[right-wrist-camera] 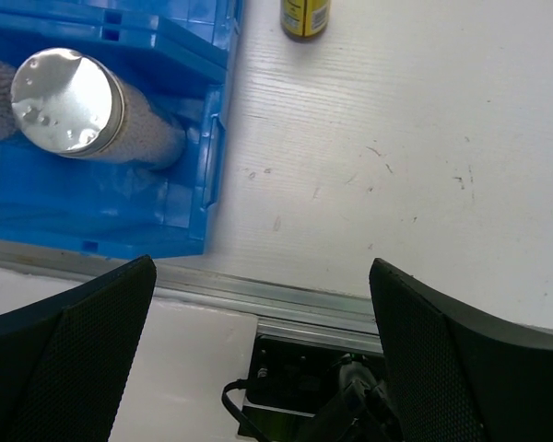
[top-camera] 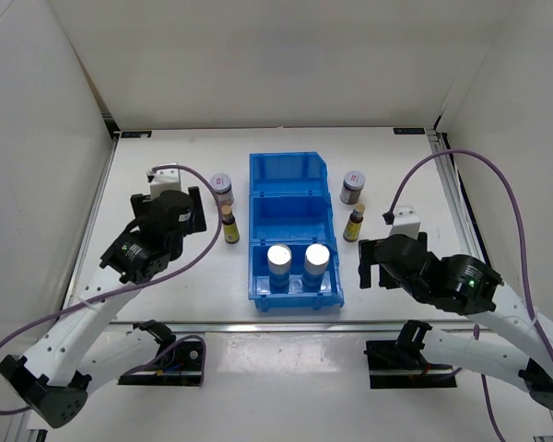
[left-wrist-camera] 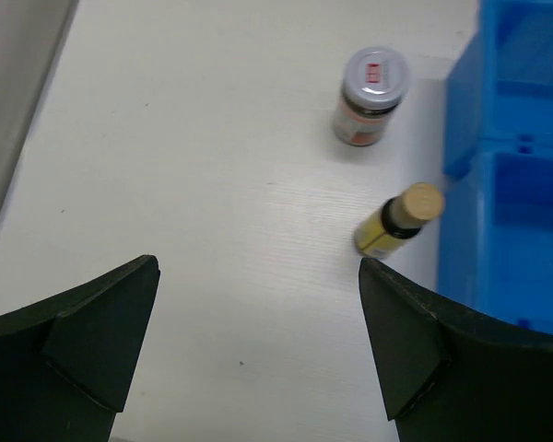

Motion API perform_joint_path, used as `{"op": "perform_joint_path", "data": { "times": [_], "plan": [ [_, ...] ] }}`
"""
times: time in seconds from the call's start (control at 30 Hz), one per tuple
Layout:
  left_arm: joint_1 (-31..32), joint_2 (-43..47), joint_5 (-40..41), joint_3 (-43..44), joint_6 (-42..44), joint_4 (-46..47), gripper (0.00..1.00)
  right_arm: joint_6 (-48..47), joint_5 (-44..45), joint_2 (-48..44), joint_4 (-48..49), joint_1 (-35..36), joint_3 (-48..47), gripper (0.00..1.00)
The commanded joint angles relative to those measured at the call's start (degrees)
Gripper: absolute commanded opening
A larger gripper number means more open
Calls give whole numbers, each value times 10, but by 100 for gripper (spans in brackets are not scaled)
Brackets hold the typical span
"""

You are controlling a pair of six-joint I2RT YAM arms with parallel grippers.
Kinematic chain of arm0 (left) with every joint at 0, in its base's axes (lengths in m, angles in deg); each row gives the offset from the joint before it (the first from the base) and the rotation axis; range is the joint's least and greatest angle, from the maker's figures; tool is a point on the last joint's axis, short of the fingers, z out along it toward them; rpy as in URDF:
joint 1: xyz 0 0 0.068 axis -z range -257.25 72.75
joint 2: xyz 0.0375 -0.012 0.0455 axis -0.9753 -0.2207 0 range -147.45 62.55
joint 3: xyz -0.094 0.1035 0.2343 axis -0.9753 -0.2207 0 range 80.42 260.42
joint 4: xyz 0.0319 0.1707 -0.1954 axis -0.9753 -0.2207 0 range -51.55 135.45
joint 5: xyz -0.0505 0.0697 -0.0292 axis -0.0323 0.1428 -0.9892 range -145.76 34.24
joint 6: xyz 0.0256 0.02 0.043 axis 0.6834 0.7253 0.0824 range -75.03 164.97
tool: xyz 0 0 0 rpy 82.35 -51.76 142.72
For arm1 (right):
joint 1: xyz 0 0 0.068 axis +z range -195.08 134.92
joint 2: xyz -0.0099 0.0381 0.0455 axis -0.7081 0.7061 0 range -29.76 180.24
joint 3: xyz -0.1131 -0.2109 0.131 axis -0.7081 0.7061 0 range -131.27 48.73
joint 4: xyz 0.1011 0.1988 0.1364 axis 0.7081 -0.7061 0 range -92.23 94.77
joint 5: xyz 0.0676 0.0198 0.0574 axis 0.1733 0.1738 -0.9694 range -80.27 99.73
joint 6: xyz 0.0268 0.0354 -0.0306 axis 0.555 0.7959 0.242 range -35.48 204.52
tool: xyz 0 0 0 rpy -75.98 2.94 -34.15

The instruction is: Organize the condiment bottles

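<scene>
Both grippers are open and hold nothing. The left gripper hangs over the table left of the blue bin, and the right gripper over the table at the bin's near right corner.

The left cylinder and right cylinder stand side by side in the bin's near compartment. Outside the bin, the left jar and left slim bottle stand on its left, the right jar and right slim bottle on its right.

We judge the right slim bottle is next. It stands just beside the bin wall, so we should bring the jaws in along that wall rather than across it, centre them on the body below the cap, and lift straight up before crossing the rim.

Some things escape us. The right wrist view cuts the right slim bottle at its top edge — only the base shows — and the left cylinder is a grey sliver at the left margin. Labels are too small to read. From above, the left fingers merge with the dark wrist.
</scene>
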Motion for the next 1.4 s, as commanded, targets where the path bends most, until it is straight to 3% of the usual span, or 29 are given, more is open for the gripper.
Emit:
{"op": "perform_joint_path", "data": {
  "times": [0.0,0.13,0.4,0.67,0.9,1.17,1.37],
  "plan": [
    [-49,10,-32,-33,31,1,100,11,45,18,-5,3,-26,100],
    [-80,10,-64,-80,31,36,100,11,73,62,2,3,-32,100],
    [-138,3,-128,-82,55,68,100,-25,123,111,41,-10,-53,100],
    [-154,-10,-148,-82,61,80,100,-75,80,159,106,-115,-48,100],
    [-154,-15,-160,-82,61,80,100,-175,-36,249,155,-238,-121,100],
    [-154,-15,-171,-82,61,80,100,-210,-159,364,223,-315,-172,80],
    [-154,-15,-177,-82,61,85,100,-215,-190,420,243,-349,-172,74]
  ]
}}
